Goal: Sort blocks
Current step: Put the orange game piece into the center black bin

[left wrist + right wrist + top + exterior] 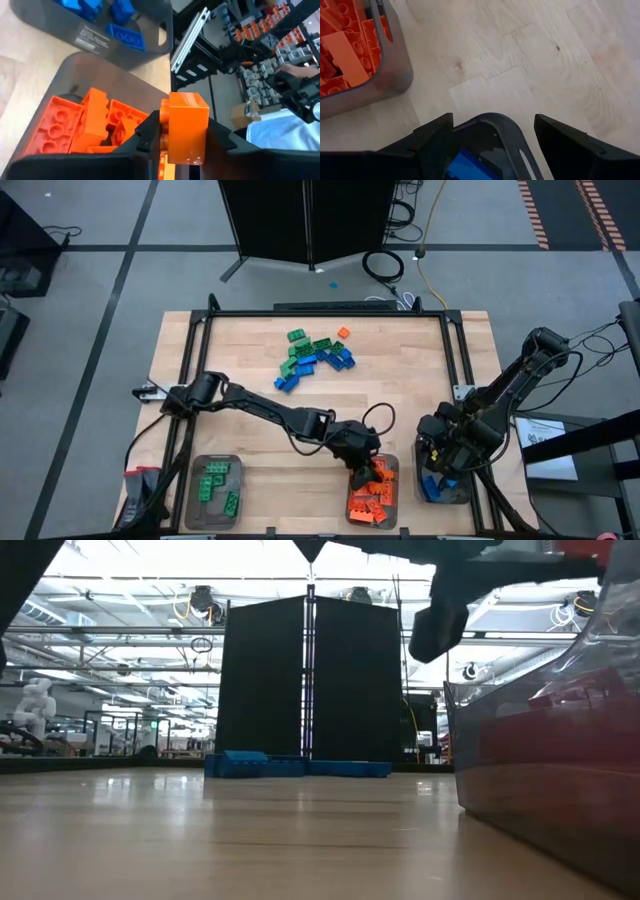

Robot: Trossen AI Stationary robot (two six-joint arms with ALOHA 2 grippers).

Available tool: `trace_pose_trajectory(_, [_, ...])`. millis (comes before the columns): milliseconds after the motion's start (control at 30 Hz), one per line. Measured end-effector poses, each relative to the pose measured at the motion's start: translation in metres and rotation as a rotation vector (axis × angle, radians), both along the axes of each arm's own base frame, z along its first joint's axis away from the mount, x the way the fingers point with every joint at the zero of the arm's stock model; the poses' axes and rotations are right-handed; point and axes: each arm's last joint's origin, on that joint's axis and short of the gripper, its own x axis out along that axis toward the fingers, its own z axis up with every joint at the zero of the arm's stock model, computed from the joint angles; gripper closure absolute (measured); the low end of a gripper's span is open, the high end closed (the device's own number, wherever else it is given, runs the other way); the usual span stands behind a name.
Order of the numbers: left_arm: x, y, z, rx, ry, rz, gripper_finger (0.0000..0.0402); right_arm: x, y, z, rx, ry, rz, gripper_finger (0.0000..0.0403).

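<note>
Over the middle tray (392, 468) at the lower centre of the high view, the left gripper (364, 478) is positioned with its fingers closed on an orange block (184, 127). The left wrist view shows this block clamped between the two dark fingers (145, 137), directly above a layer of orange blocks (82, 125) lying in that tray. Beyond the tray, in the upper left of the same view, a second tray holds blue blocks (125, 35). At the lower right of the high view, the right gripper (440, 470) hovers over the tray of blue blocks (460, 492); its fingers stand apart with nothing between them, and the right wrist view shows the tray rim (510, 127) and a blue block (467, 165) beneath. At the lower left of the high view, a third tray (192, 490) contains green blocks (215, 485). A loose cluster of green, blue and orange blocks (315, 358) remains on the wooden table (240, 430) in the upper centre, well apart from all three trays.
</note>
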Motion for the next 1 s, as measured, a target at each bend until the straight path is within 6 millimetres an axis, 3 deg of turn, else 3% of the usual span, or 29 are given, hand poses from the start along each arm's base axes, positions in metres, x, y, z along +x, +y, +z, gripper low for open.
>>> trace_pose_trajectory(200, [-0.001, -0.002, -0.001, 0.015, -0.005, -0.059, 0.0196, 0.000, 0.000, 0.000, -0.001, 0.000, 0.002, 0.0129])
trace_pose_trajectory(400, [-0.002, 0.000, 0.001, 0.013, -0.009, -0.076, 0.0163, 0.000, 0.000, 0.000, -0.001, 0.001, 0.003, 0.0129])
trace_pose_trajectory(467, [-0.003, 0.005, 0.012, 0.017, -0.010, -0.074, 0.0162, 0.000, 0.000, 0.000, 0.000, 0.000, -0.002, 0.0129])
trace_pose_trajectory(567, [-0.010, 0.023, 0.057, 0.049, -0.069, -0.072, 0.0162, 0.000, 0.000, 0.000, 0.002, -0.001, -0.004, 0.0129])
trace_pose_trajectory(700, [-0.028, 0.076, 0.120, 0.236, -0.123, 0.086, 0.0161, 0.000, 0.000, 0.000, -0.002, -0.004, -0.005, 0.0129])
trace_pose_trajectory(833, [-0.054, 0.147, 0.162, 0.556, -0.116, 0.512, 0.0161, 0.000, 0.000, 0.000, -0.004, -0.005, -0.008, 0.0129])
trace_pose_trajectory(933, [-0.072, 0.208, 0.182, 0.687, -0.107, 0.775, 0.0160, 0.000, 0.000, 0.000, -0.003, -0.005, -0.009, 0.0129])
trace_pose_trajectory(1000, [-0.079, 0.247, 0.177, 0.673, -0.059, 0.851, 0.0160, 0.000, 0.000, 0.000, -0.001, -0.006, -0.012, 0.0129])
